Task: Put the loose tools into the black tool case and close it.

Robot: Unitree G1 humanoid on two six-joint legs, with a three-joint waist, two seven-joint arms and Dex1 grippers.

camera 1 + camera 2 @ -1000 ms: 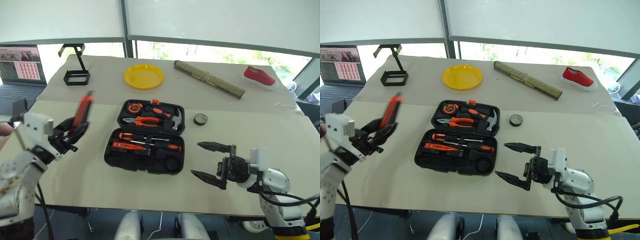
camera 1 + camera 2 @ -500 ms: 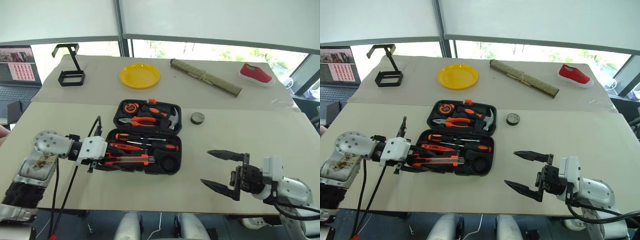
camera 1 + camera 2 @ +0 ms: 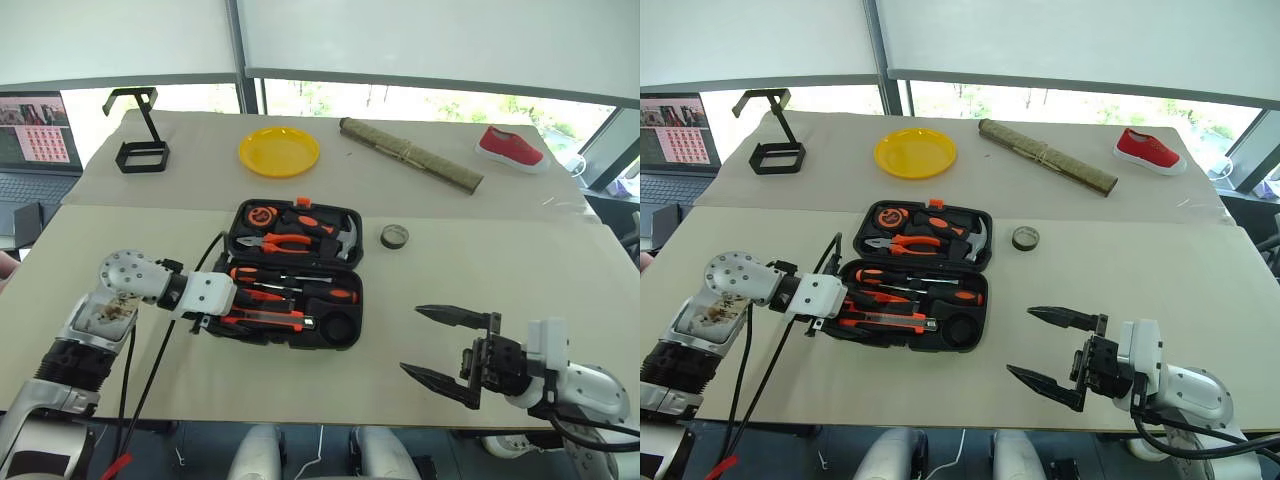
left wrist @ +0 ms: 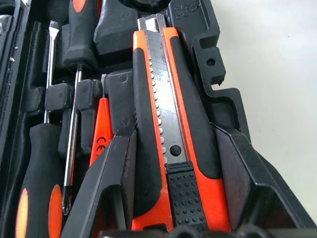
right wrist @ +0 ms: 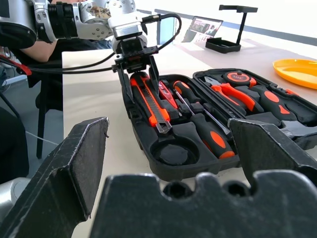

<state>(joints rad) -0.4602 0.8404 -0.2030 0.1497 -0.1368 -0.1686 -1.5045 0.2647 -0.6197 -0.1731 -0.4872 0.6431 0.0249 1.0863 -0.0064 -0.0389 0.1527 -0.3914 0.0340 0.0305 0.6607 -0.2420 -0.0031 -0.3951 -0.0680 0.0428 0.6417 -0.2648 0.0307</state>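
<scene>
Tool case (image 3: 297,275) lay open near the middle of the tabletop (image 3: 480,270), its lid half toward the far side holding pliers, hammer and tape measure, its near half holding two screwdrivers (image 3: 300,290) and the small tester screwdriver (image 4: 101,131). At the left end of that near half, the left gripper (image 3: 228,308) was clamped on the utility knife (image 3: 268,318), which lay along the front slot; in the left wrist view the two fingers (image 4: 106,183) pressed the knife's rear sides while its body sat partly down in the moulded recess. The risk here, as I judged it, was that the knife was not fully seated: if released while riding on the slot's edge, it could perch proud and block the lid later, and fingers opening inside the narrow recess could catch the case wall and drag the case. Further right, the tape roll (image 3: 395,236) sat loose on the tabletop just beside the lid half, not yet stowed; shutting the case before fetching it would leave the task unfinished. At the far right, the right gripper (image 3: 450,345) hovered with its fingers wide apart, empty, well clear of the case.
</scene>
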